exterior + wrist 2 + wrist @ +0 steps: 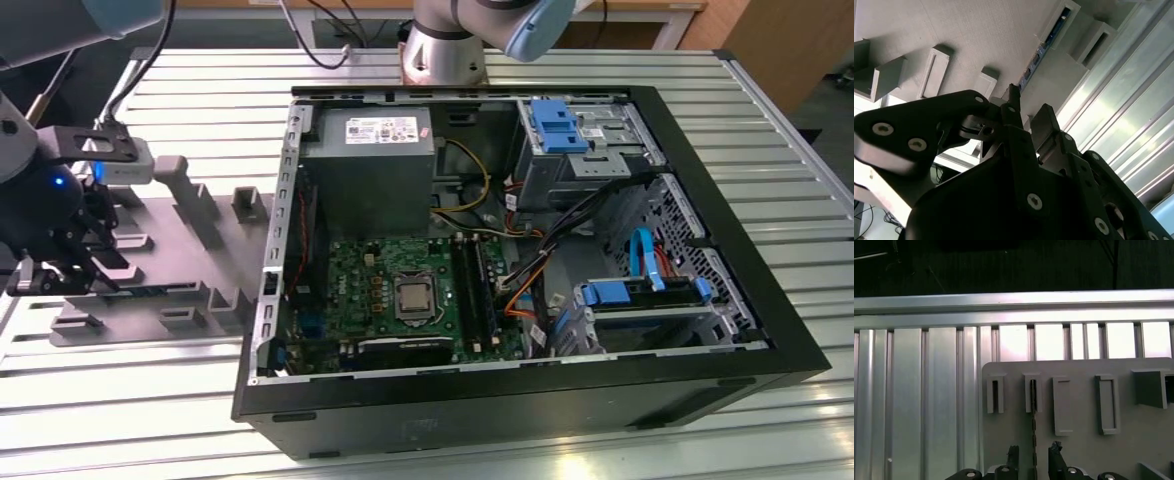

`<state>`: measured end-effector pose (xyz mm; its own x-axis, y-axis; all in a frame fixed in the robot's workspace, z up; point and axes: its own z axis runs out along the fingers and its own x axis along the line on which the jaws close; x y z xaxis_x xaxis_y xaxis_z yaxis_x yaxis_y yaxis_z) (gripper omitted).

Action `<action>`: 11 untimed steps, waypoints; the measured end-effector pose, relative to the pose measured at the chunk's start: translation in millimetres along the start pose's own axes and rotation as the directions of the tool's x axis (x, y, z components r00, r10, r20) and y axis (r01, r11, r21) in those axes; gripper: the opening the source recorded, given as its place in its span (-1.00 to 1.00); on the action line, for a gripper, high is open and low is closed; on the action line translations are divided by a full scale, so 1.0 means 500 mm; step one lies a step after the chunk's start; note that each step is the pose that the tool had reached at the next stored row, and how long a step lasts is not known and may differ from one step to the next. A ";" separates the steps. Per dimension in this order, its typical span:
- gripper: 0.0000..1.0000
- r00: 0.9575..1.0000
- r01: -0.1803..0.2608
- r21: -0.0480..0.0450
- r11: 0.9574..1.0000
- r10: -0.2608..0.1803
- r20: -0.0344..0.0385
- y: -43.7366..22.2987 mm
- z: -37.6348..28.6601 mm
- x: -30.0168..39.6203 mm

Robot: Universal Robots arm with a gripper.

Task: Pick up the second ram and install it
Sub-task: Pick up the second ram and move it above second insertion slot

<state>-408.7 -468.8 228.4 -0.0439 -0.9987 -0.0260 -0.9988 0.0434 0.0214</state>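
First wrist view is showing the claw [1034, 446] hanging open, the slotted second ram [1033, 405] sitting between its fingers [1055, 451].

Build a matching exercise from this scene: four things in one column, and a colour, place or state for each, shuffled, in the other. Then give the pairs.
Things:
1. ram
2. tool
3. drive brackets
4. motherboard

Descriptions:
A. bright blue, inside the case
B. open, over the fixture
C. green, flat in the bottom of the case
D. standing on edge in a fixture slot

Pairs: 1-D, 2-B, 3-A, 4-C
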 end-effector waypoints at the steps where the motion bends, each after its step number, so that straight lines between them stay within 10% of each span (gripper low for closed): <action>1: -0.27 1.000 0.000 0.000 1.000 0.000 0.000 0.000 0.001 0.000; 11: -0.27 1.000 0.000 0.001 1.000 0.000 0.000 0.002 0.032 -0.001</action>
<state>-409.9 -467.7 212.6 -0.0439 -0.9987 -0.0261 -0.9988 0.0434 0.0209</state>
